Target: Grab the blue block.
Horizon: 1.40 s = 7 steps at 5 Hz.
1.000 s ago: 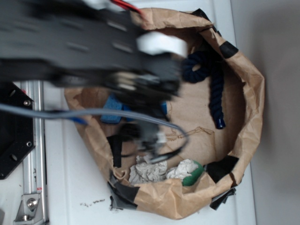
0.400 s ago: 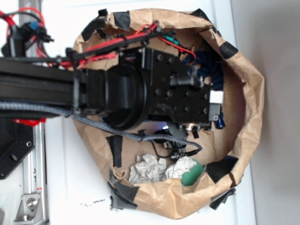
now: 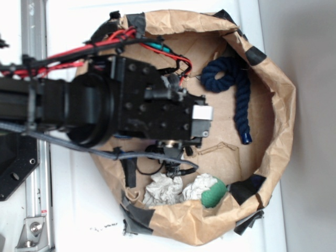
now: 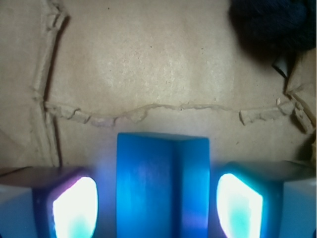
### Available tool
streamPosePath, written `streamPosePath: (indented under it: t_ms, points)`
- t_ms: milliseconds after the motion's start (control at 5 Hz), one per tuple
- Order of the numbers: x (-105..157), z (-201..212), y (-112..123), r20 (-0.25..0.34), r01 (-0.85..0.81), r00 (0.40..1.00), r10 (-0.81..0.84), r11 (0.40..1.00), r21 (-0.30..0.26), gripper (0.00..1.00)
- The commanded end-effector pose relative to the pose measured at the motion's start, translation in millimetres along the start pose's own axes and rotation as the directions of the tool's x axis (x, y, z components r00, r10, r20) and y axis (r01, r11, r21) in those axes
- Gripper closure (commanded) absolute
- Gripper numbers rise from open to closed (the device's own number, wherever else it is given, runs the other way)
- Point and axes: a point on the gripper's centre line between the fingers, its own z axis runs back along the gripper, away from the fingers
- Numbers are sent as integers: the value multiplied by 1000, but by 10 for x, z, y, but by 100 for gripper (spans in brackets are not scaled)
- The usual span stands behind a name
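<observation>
In the exterior view, the black arm [image 3: 105,107] reaches in from the left edge, laid level over the brown paper bag [image 3: 278,136] that sits on the white table [image 3: 73,210]. Its wrist block covers the left half of the bag's floor, with red and grey cables trailing back along it. The claw itself is hidden under the arm here, and so is the blue block. To the right of the arm a dark navy rope [image 3: 236,89] curls and runs down the bag floor, well apart from the wrist. Crumpled white paper [image 3: 165,190] and a green object [image 3: 214,195] lie near the bag's lower wall.

In the wrist view, the claw [image 4: 159,206] points down at the paper floor. The blue block [image 4: 162,186] stands between its two glowing fingers [image 4: 74,208], with a narrow gap visible on each side, so the claw is released, not yet pressing the block. The rope shows at the upper right corner.
</observation>
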Motion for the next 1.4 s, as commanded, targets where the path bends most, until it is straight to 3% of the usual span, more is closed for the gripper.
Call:
streamPosePath:
  t_ms: [0, 200, 400, 600, 800, 1200]
  points:
    - [-66, -107, 68, -37, -14, 999, 15, 1000, 13, 100]
    - [97, 220, 79, 22, -23, 999, 23, 1000, 21, 100]
    - [238, 720, 121, 127, -54, 990, 58, 998, -36, 100]
    - [285, 1214, 169, 111, -98, 989, 95, 995, 16, 100]
    - [292, 1513, 208, 101, -85, 992, 82, 996, 22, 100]
    - [359, 1392, 262, 77, -71, 994, 72, 997, -12, 100]
